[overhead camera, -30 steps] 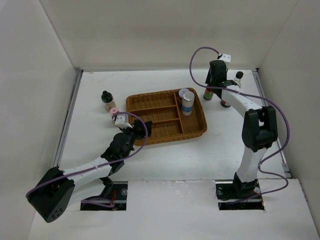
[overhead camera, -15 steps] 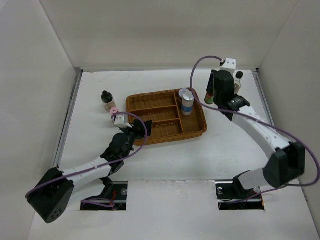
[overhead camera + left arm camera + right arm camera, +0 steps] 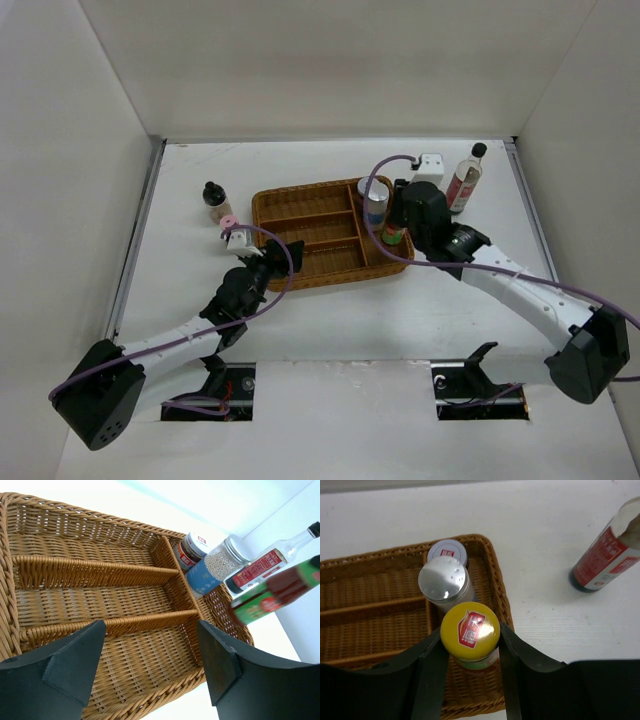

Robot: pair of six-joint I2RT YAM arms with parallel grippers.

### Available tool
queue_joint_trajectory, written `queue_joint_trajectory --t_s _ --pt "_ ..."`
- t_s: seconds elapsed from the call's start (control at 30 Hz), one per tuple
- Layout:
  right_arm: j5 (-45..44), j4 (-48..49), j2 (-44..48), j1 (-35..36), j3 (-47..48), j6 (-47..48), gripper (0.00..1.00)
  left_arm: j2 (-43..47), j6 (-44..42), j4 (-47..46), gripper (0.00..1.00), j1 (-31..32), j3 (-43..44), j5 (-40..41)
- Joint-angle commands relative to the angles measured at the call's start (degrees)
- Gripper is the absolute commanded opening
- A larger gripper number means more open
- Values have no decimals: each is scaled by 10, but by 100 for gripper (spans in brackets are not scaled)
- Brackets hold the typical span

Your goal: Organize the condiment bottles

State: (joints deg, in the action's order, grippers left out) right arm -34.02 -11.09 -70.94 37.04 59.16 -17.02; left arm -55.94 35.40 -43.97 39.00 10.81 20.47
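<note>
Yellow-capped bottle is gripped by the right hand, held over the wicker tray's right end. Left hand is seen open, empty, near-left corner of the tray.

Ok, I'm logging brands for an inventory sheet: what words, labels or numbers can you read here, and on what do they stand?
Nothing here reads as actual words.
yellow-capped bottle: red emblem with white marks on the cap, too blurred to read.
tall bottle: red label, white print too small to read.
white-lidded jar: small red mark on the lid, unreadable.
</note>
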Motion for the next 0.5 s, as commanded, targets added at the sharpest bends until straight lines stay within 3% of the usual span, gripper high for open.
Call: queue_joint_trajectory --t_s 0.0,0.47 --pt "-4 93 -10 12 11 -23 32 6 5 -26 72 -1 -4 -7" --pt "-13 153 -96 18 12 -10 32 1 5 -27 73 0 -3 -8"
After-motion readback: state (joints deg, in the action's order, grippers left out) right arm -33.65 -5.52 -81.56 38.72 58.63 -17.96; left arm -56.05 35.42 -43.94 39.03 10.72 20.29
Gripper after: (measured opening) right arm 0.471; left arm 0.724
